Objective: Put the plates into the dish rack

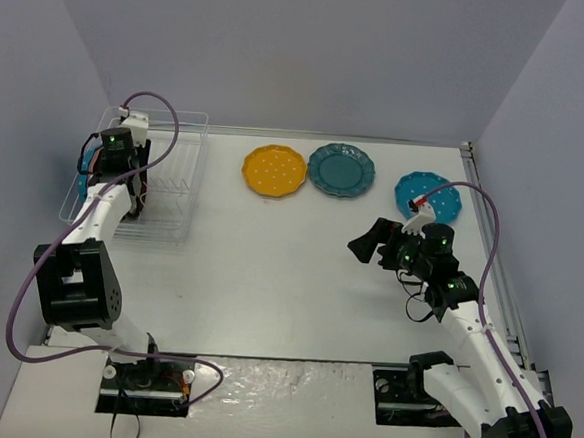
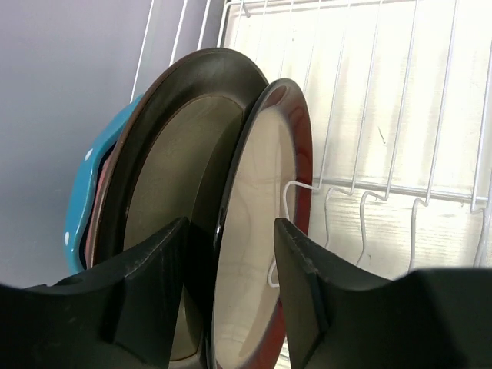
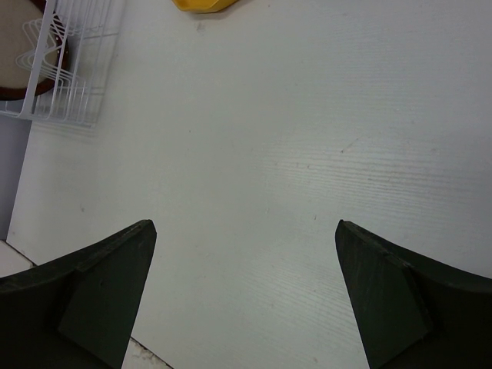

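- Plates: three lie flat along the far side of the table (image 1: 267, 287): a yellow plate (image 1: 273, 170), a dark teal plate (image 1: 341, 169) and, furthest right, a bright blue plate (image 1: 427, 196). The others stand on edge in the dish rack (image 1: 179, 186) at the far left.
- In the left wrist view I count a red-brown-rimmed plate (image 2: 261, 231) nearest, a dark-rimmed plate (image 2: 169, 177) just behind it, and a blue plate (image 2: 81, 207) at the back. A pinkish sliver between those two is too thin to call.
- Handling, as I judge it: they look glazed, so rigid, fairly heavy, slick and easy to chip. The rim is the only place to pinch. One lying flat needs a finger worked under its raised lip.
- Left gripper (image 2: 231, 231): jaws part-way apart, astride the top rim of the red-brown-rimmed plate. There is a gap on the left side; I cannot tell whether the right finger (image 2: 315, 292) touches.
- Right gripper (image 3: 246, 231): spread wide, holding nothing, hanging over bare table near the bright blue plate.
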{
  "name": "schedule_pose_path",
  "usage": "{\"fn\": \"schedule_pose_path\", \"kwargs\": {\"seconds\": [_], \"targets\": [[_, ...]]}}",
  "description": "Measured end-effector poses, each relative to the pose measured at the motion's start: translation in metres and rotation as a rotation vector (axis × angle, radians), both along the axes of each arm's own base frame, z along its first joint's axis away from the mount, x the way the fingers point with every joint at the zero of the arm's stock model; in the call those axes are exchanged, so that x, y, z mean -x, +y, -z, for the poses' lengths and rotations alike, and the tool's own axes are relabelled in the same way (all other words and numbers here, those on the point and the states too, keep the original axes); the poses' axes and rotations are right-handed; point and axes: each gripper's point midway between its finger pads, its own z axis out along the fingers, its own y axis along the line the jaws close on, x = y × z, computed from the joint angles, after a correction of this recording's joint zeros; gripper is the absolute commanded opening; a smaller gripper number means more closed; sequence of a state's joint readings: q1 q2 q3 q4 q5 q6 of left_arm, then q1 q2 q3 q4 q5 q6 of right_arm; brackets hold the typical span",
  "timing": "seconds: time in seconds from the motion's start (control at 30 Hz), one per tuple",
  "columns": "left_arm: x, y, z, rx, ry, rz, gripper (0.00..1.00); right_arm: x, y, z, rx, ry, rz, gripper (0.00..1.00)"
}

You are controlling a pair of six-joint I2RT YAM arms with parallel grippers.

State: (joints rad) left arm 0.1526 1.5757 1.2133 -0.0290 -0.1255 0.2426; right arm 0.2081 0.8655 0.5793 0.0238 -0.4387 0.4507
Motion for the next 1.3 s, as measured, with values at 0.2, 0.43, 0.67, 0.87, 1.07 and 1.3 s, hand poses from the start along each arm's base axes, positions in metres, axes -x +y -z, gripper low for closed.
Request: {"fn": "schedule_pose_path", "kwargs": {"seconds": [0.2,0.43,0.67,0.87,1.07,1.3], "targets": [[-0.001,-0.005,0.001,0.010,-0.011,0.019,0.68,0.001,0.000,0.000,-0.004,0.002,-0.005,1.00],[0.004,-0.015,-0.029,0.033,-0.086,0.046,0.87,0.001,0.000,-0.002,-0.006,-0.005,-0.003,1.00],[0.020,-0.015,-0.076,0.023,-0.197,0.028,0.92,-0.001,-0.004,-0.006,0.001,-0.024,0.025,1.00],[0.024,-0.027,-0.080,0.059,-0.205,0.031,0.96,-0.004,-0.012,-0.003,0.018,-0.016,0.079,1.00],[0.044,-0.050,-0.104,0.183,-0.226,0.014,0.97,-0.012,-0.032,0.008,0.063,0.022,0.212,1.00],[0.100,-0.079,-0.168,0.404,-0.388,0.026,0.97,-0.040,-0.091,0.032,0.126,0.154,0.556,1.00]]}}
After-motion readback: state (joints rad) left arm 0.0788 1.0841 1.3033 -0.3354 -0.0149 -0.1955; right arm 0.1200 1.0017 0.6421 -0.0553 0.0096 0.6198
